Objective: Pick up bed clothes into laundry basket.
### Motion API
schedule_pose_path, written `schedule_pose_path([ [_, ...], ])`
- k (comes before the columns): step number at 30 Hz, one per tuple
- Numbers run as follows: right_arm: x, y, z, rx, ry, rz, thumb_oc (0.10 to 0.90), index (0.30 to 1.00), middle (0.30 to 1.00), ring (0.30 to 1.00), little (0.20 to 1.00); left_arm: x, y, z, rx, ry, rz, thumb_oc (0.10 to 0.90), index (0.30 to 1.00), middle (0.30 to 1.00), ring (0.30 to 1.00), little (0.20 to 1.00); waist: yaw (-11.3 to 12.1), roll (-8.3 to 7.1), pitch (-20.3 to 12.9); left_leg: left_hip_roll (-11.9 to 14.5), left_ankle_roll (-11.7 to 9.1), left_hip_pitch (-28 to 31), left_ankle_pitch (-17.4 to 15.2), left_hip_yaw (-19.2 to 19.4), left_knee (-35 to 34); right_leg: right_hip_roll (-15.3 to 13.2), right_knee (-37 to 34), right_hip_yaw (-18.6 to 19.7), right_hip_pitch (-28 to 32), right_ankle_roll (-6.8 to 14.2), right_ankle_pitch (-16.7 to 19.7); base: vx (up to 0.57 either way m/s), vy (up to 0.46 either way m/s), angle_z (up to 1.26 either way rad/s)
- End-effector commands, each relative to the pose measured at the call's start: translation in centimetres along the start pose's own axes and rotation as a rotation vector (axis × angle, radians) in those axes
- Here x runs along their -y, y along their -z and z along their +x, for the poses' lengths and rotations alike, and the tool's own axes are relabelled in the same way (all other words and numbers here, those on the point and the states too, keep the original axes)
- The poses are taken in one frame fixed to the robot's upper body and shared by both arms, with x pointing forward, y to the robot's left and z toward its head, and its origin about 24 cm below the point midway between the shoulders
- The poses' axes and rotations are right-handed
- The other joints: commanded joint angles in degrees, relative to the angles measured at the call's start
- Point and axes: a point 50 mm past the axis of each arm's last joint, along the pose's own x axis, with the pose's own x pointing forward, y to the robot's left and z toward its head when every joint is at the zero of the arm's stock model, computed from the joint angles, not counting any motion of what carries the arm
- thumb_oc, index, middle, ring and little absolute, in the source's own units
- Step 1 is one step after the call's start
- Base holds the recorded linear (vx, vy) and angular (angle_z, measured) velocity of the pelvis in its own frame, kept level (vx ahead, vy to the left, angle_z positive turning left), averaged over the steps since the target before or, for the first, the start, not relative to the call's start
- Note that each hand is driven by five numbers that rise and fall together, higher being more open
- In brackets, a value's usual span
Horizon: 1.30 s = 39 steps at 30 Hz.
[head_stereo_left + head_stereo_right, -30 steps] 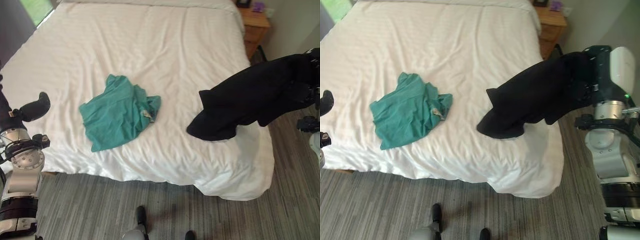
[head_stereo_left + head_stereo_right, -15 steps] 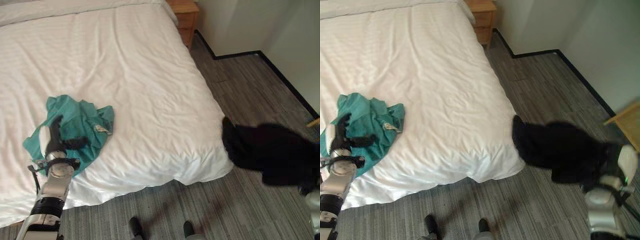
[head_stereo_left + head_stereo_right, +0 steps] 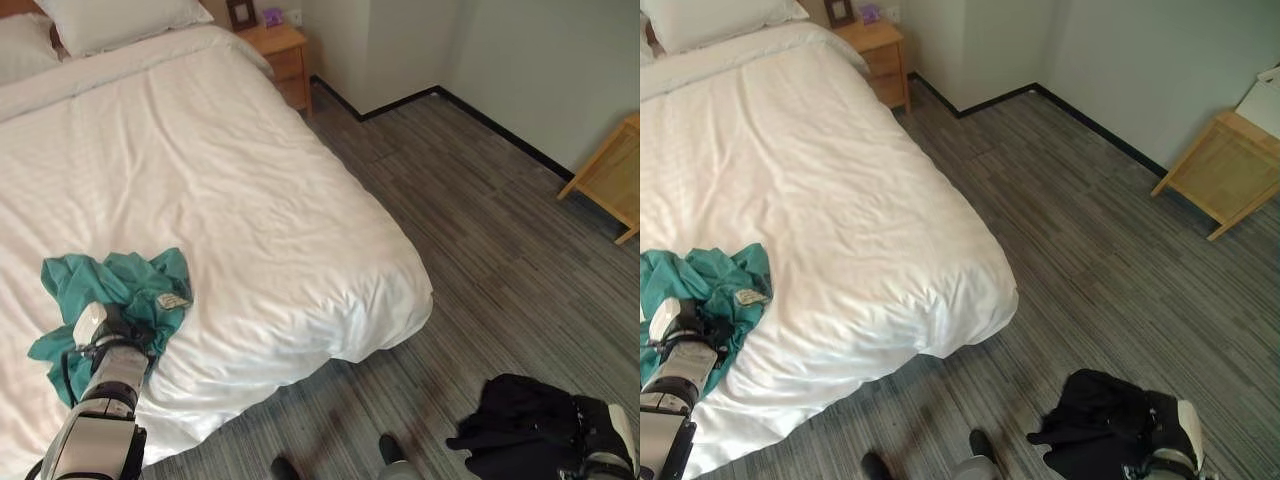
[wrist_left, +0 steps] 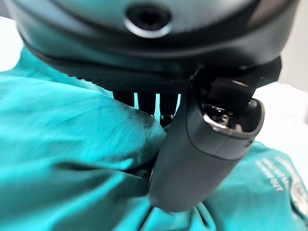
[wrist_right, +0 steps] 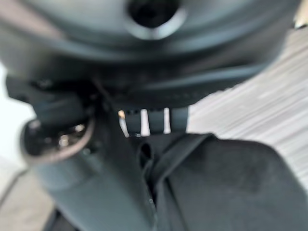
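A crumpled teal garment [image 3: 125, 283] lies on the white bed [image 3: 250, 180] near its foot edge. My left hand [image 3: 112, 337] rests on it. In the left wrist view its thumb [image 4: 202, 154] and fingers [image 4: 144, 102] pinch a fold of the teal cloth [image 4: 62, 144]. A black garment [image 3: 515, 420] hangs bunched low over the floor at the lower right, away from the bed. My right hand [image 3: 1165, 440] is shut on it. The right wrist view shows the black cloth [image 5: 226, 183] caught between thumb [image 5: 82, 168] and fingers.
Grey striped carpet [image 3: 480, 230] spreads to the right of the bed. A wooden nightstand [image 3: 282, 52] stands by the bed's head, with a pillow [image 3: 120, 20] beside it. A low wooden table [image 3: 610, 175] sits by the right wall.
The camera has swung right. My right hand carried the black garment off the bed and down toward the floor. My left hand came down onto the teal garment and closed on it.
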Motion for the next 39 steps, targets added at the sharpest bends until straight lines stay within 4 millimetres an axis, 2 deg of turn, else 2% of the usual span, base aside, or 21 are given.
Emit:
schedule_pose_path([
  [1, 0.1, -6.8, 1.9, 0.288, 0.102, 0.095, 0.4, 0.3, 0.3, 0.3, 0.3, -6.2, -17.2, -3.7, 0.762, -0.259, -0.203, 0.4, 0.3, 0.3, 0.3, 0.3, 3.2, -2.45, 1.0, 5.0, -2.4, 2.6, -5.6, 0.8, 0.2, -4.3, 4.5, -10.6, 0.7, 6.1, 3.1, -0.31, 0.111, -0.31],
  [4, -1.9, -7.9, 1.9, 0.331, 0.021, 0.063, 0.4, 0.3, 0.3, 0.3, 0.3, -8.2, -19.6, -7.4, 0.991, -0.355, -0.197, 0.4, 0.3, 0.3, 0.3, 0.3, 7.5, -3.95, 0.1, 6.5, -1.6, 2.9, -4.4, 5.6, 0.2, -3.4, 11.2, -17.3, 4.7, 5.6, -1.9, -0.29, 0.159, -0.95],
  [6, -2.6, -9.0, 2.0, 0.371, -0.006, 0.052, 0.4, 0.3, 0.3, 0.3, 0.3, -8.8, -20.2, -9.9, 1.109, -0.401, -0.212, 0.4, 0.3, 0.3, 0.3, 0.3, 11.1, -5.08, -1.2, 7.7, -1.1, 2.7, -4.5, 8.4, 0.5, -4.7, 14.4, -23.0, 9.7, 5.8, -2.5, -0.26, 0.09, -1.64],
  [7, -2.7, -9.2, 2.0, 0.379, -0.014, 0.045, 0.4, 0.3, 0.3, 0.3, 0.3, -8.7, -19.6, -10.3, 1.12, -0.404, -0.183, 0.4, 0.3, 0.3, 0.3, 0.3, 12.1, -5.73, -1.6, 7.6, -1.0, 3.0, -4.8, 9.4, 0.6, -5.4, 15.4, -24.0, 10.9, 5.8, -2.3, -0.27, 0.051, -1.04],
  [10, -3.3, -10.8, 2.2, 0.426, -0.035, 0.045, 0.4, 0.3, 0.3, 0.3, 0.3, -9.4, -18.8, -12.0, 1.184, -0.433, -0.16, 0.4, 0.3, 0.3, 0.3, 0.3, 16.6, -7.27, -3.0, 9.0, 0.1, 2.3, -2.8, 14.9, 1.0, -7.1, 16.7, -30.5, 16.2, 6.1, 3.5, -0.32, 0.009, -1.17],
  [11, -3.5, -11.2, 2.2, 0.434, -0.044, 0.035, 0.4, 0.3, 0.3, 0.3, 0.3, -9.2, -18.2, -12.7, 1.203, -0.412, -0.161, 0.4, 0.3, 0.3, 0.3, 0.3, 17.9, -7.93, -3.2, 9.0, 0.3, 2.3, -2.4, 15.9, 1.1, -6.2, 15.2, -29.6, 17.5, 6.1, 5.5, -0.26, 0.01, -1.08],
  [12, -3.6, -11.6, 2.2, 0.446, -0.045, 0.034, 0.4, 0.3, 0.3, 0.3, 0.3, -9.0, -17.9, -13.0, 1.208, -0.4, -0.167, 0.4, 0.3, 0.3, 0.3, 0.3, 18.6, -8.1, -3.2, 9.1, 0.2, 2.1, -1.7, 16.4, 1.2, -4.9, 13.8, -28.5, 18.0, 6.1, 4.9, -0.2, 0.019, -1.09],
  [14, -3.6, -12.4, 2.1, 0.487, -0.049, 0.016, 0.4, 0.3, 0.3, 0.3, 0.3, -8.8, -17.8, -13.9, 1.243, -0.372, -0.219, 0.4, 0.3, 0.3, 0.3, 0.3, 19.7, -7.66, -3.1, 10.7, -0.8, 2.2, 0.7, 18.9, 1.4, -3.9, 10.1, -29.4, 19.2, 6.1, 1.0, -0.24, -0.033, -0.64],
  [15, -3.5, -12.9, 2.0, 0.508, -0.052, 0.001, 0.4, 0.3, 0.3, 0.3, 0.3, -8.4, -17.8, -14.3, 1.252, -0.336, -0.245, 0.4, 0.3, 0.3, 0.3, 0.3, 20.5, -6.78, -2.8, 12.3, -1.9, 2.5, 2.2, 19.9, 1.5, -3.0, 8.2, -29.3, 20.0, 6.1, -3.0, -0.27, -0.08, -0.98],
  [17, -3.5, -14.2, 1.8, 0.564, -0.056, -0.006, 0.4, 0.3, 0.3, 0.3, 0.3, -7.4, -17.8, -14.5, 1.246, -0.28, -0.283, 0.4, 0.3, 0.3, 0.3, 0.3, 20.2, -5.15, -2.3, 15.6, -4.0, 2.6, 5.3, 21.6, 1.7, -0.8, 5.3, -29.3, 20.5, 4.5, -9.8, -0.26, -0.122, -0.95],
  [18, -3.4, -14.4, 1.8, 0.578, -0.059, -0.017, 0.4, 0.3, 0.3, 0.3, 0.3, -6.5, -17.9, -14.6, 1.241, -0.24, -0.294, 0.4, 0.3, 0.3, 0.3, 0.3, 20.0, -3.9, -1.7, 17.7, -5.5, 2.8, 7.4, 21.6, 1.7, 1.3, 4.6, -28.4, 20.8, 2.6, -12.0, -0.29, -0.197, -0.66],
  [23, -3.2, -15.4, 0.5, 0.652, -0.06, 0.027, 0.4, 0.3, 0.3, 0.3, 0.3, -3.3, -17.2, -14.4, 1.156, -0.125, -0.326, 0.4, 0.3, 0.3, 0.3, 0.3, 17.1, -1.67, 1.2, 22.8, -8.8, 3.8, 10.3, 21.7, 5.0, 5.8, 1.2, -25.5, 21.6, 0.0, -12.9, -0.21, -0.163, -0.71],
  [24, -3.2, -16.9, -0.5, 0.727, -0.059, 0.082, 0.4, 0.3, 0.3, 0.3, 0.3, -1.5, -16.8, -13.8, 1.073, -0.084, -0.354, 0.4, 0.3, 0.3, 0.3, 0.3, 17.3, -1.62, 3.9, 23.0, -9.7, 2.6, 11.6, 14.6, 8.7, 6.2, 1.0, -23.2, 20.7, -1.1, -12.3, -0.23, -0.131, -1.06],
  [25, -2.9, -17.5, -1.3, 0.771, -0.057, 0.115, 0.4, 0.3, 0.3, 0.3, 0.3, -0.6, -16.5, -13.5, 1.04, -0.064, -0.354, 0.4, 0.3, 0.3, 0.3, 0.3, 17.1, -1.97, 4.9, 21.4, -9.6, 2.0, 9.8, 7.9, 11.0, 5.9, 0.7, -21.4, 20.5, -1.8, -11.7, -0.34, -0.21, -1.65],
  [27, -2.6, -18.3, -2.5, 0.839, -0.055, 0.15, 0.4, 0.3, 0.3, 0.3, 0.3, 1.0, -15.4, -13.0, 0.964, -0.013, -0.367, 0.4, 0.3, 0.3, 0.3, 0.3, 16.2, -3.34, 6.0, 16.6, -7.4, 2.2, 2.3, -3.9, 18.2, 5.3, 0.4, -16.7, 18.1, -3.0, -9.8, -0.26, -0.202, -1.65],
  [29, -2.3, -18.2, -3.3, 0.865, -0.054, 0.159, 0.4, 0.3, 0.3, 0.3, 0.3, 2.4, -14.7, -13.3, 0.918, 0.058, -0.398, 0.4, 0.3, 0.3, 0.3, 0.3, 14.7, -3.67, 6.0, 13.6, -5.8, 3.6, -3.1, -11.7, 23.6, 5.2, 0.1, -14.0, 16.6, -3.6, -8.5, -0.16, -0.142, -1.38],
  [32, -2.1, -18.2, -3.7, 0.888, -0.055, 0.145, 0.4, 0.3, 0.3, 0.3, 0.3, 3.8, -13.2, -13.9, 0.861, 0.124, -0.426, 0.4, 0.3, 0.3, 0.3, 0.3, 13.9, -4.36, 6.2, 5.0, -3.0, 2.8, -10.1, -21.6, 31.5, 6.5, 0.2, -8.7, 15.4, -4.9, -7.6, -0.02, -0.159, -0.58],
  [33, -2.1, -18.2, -3.7, 0.889, -0.052, 0.141, 0.4, 0.3, 0.3, 0.3, 0.3, 4.0, -13.0, -14.0, 0.852, 0.127, -0.419, 0.4, 0.3, 0.3, 0.3, 0.3, 13.7, -4.12, 6.3, 2.8, -2.1, 2.5, -12.8, -22.4, 31.3, 7.2, 0.3, -7.0, 15.6, -5.1, -7.9, 0.09, -0.065, -0.69],
  [35, -2.0, -18.4, -3.8, 0.894, -0.042, 0.151, 0.4, 0.3, 0.3, 0.3, 0.3, 4.2, -12.6, -13.8, 0.838, 0.117, -0.392, 0.4, 0.3, 0.3, 0.3, 0.3, 13.5, -3.75, 5.7, 0.6, -0.5, 2.1, -13.9, -20.7, 26.1, 7.7, 0.2, -4.5, 15.1, -5.0, -8.0, 0.18, 0.005, -0.86],
  [38, -2.1, -18.4, -3.6, 0.888, -0.041, 0.159, 0.4, 0.3, 0.3, 0.3, 0.3, 4.8, -12.0, -13.5, 0.798, 0.119, -0.363, 0.4, 0.3, 0.3, 0.3, 0.3, 14.1, -2.94, 5.3, -1.2, 0.3, 0.5, -10.8, -19.0, 19.5, 8.5, 0.1, -2.6, 15.5, -5.0, -8.5, 0.28, 0.032, -0.85],
  [39, -2.2, -18.7, -3.6, 0.898, -0.044, 0.148, 0.4, 0.3, 0.3, 0.3, 0.3, 5.2, -11.5, -13.3, 0.775, 0.12, -0.339, 0.4, 0.3, 0.3, 0.3, 0.3, 15.2, -1.62, 5.3, -2.6, 0.0, -1.8, -6.2, -18.5, 12.2, 10.4, 0.1, -0.6, 16.8, -5.2, -10.1, 0.36, 0.006, -0.73],
])
